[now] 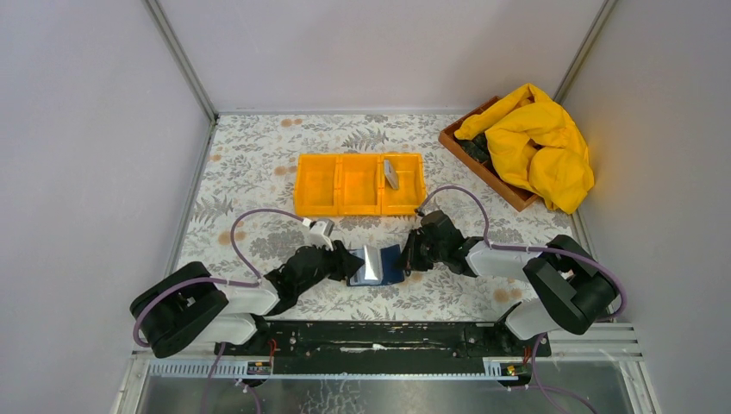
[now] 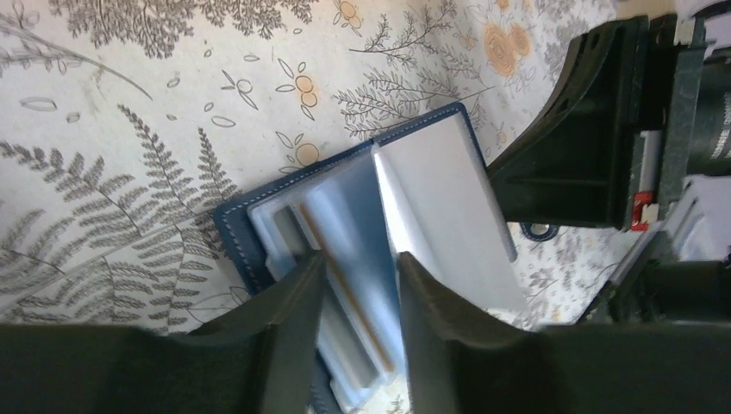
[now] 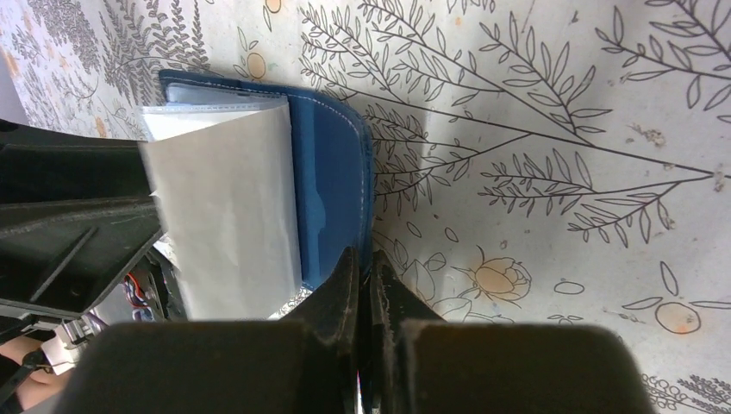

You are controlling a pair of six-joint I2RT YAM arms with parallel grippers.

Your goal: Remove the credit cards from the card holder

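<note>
card holder [image 3: 332,172] — right gripper [image 3: 364,260] pinches edge | left gripper [image 2: 359,267] astride it

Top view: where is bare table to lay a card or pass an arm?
Bare cloth lies left of the orange tray, toward the left wall, and in the strip behind it. The tray's left and middle compartments look empty. Crowded: in front of the tray, where left gripper and right gripper meet at the card holder.

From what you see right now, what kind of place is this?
Probably a robot test booth, not a home: plain grey walls close in a small table with a flowered cloth, and two robot arms are bolted at its near edge.
</note>
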